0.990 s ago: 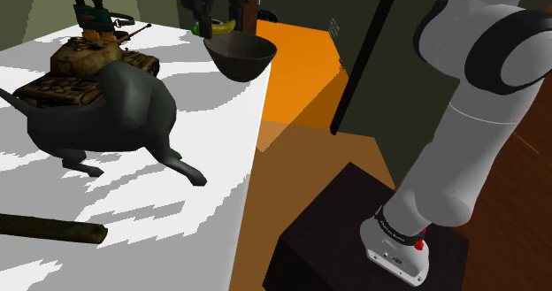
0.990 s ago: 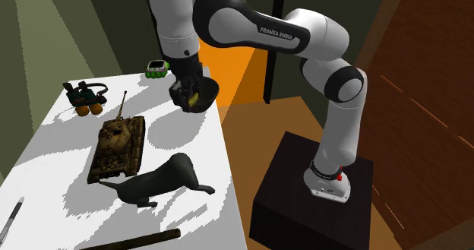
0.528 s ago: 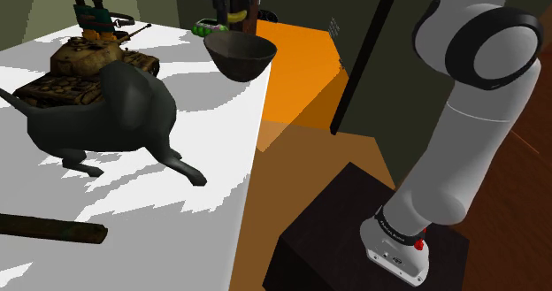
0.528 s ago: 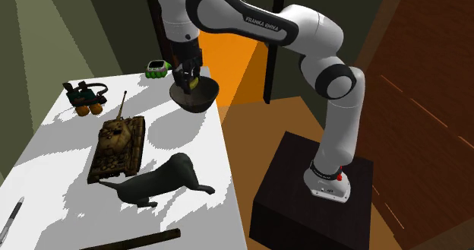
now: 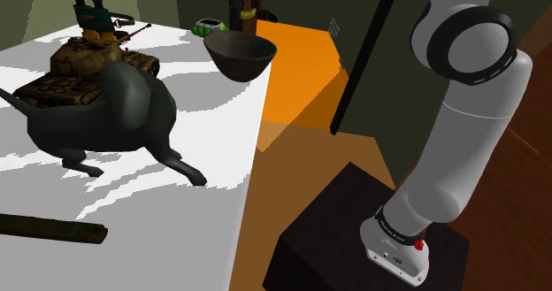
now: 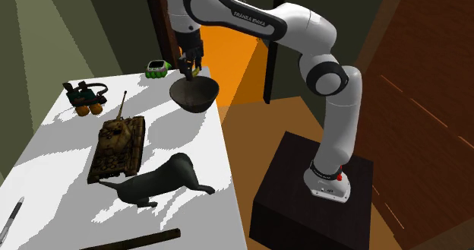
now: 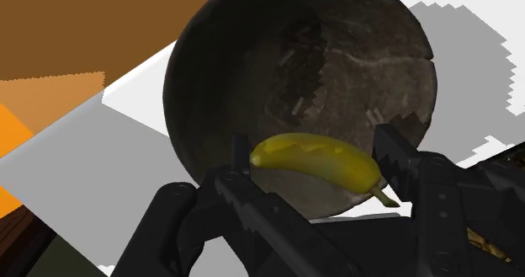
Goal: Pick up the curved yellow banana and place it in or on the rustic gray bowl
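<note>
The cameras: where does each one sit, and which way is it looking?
Shoulder view: beside the stand, looking across the table to the bowl; the lower arm shows.
Second exterior view: high up, looking down the table toward the arm; the whole arm shows.
Wrist view: on the hand, looking down into the bowl; the gripper holds the banana.
Shared: all three see the bowl.

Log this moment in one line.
phase: place | gripper: shut on banana | position: above bowl | banana: not yet released
</note>
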Controlling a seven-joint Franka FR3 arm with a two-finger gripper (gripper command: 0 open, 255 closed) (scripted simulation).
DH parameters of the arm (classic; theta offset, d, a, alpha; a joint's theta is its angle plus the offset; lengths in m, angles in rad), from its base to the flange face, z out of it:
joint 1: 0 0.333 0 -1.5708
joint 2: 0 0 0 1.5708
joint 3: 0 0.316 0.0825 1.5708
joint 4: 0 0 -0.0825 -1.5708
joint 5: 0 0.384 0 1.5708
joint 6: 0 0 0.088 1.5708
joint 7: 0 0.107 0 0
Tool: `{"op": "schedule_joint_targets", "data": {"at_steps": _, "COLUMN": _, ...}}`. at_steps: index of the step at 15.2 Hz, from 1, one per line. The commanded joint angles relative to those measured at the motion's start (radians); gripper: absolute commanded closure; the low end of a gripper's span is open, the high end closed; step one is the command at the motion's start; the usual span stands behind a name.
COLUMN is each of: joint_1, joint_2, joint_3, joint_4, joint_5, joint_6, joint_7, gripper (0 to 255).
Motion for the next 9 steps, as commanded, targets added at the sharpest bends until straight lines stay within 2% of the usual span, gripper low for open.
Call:
{"op": "schedule_joint_targets", "data": {"at_steps": 1, "joint_1": -0.02, "joint_2": -0.031, "joint_3": -0.003, "joint_4": -0.076, "joint_5": 0.018, "joint_6": 0.048, "joint_7": -0.008, "gripper": 255}}
{"op": "schedule_joint_targets", "data": {"at_steps": 9, "joint_1": -0.061, "joint_2": -0.125, "joint_3": -0.013, "joint_4": -0.317, "joint_5": 0.066, "joint_6": 0.204, "joint_7": -0.024, "gripper": 255}}
